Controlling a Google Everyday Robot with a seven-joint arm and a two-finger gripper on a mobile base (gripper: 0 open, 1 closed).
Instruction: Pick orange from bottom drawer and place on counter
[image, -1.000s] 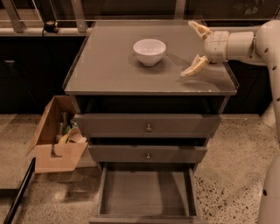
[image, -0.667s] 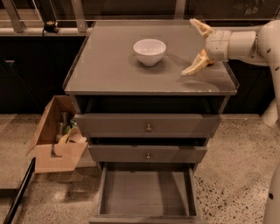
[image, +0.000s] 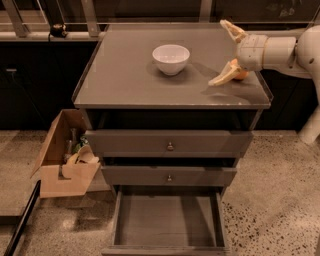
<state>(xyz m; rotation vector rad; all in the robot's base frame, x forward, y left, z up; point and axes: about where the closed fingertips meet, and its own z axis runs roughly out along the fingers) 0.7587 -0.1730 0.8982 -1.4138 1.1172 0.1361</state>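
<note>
The orange (image: 241, 75) rests on the counter (image: 130, 80) near its right edge, mostly hidden behind the gripper's lower finger. My gripper (image: 223, 52) hangs over the counter's right side, open, its two pale fingers (image: 225, 75) spread wide, the orange just behind the lower one. The bottom drawer (image: 169, 222) is pulled out below and its floor is bare.
A white bowl (image: 171, 58) stands near the middle back of the counter. Two upper drawers (image: 170, 145) with small knobs are shut. An open cardboard box (image: 65, 155) with items stands on the floor left of the cabinet. A rail runs behind the counter.
The gripper has drawn slightly back to the right, and the orange now shows on the counter behind its lower finger. The bowl and drawers have not moved.
</note>
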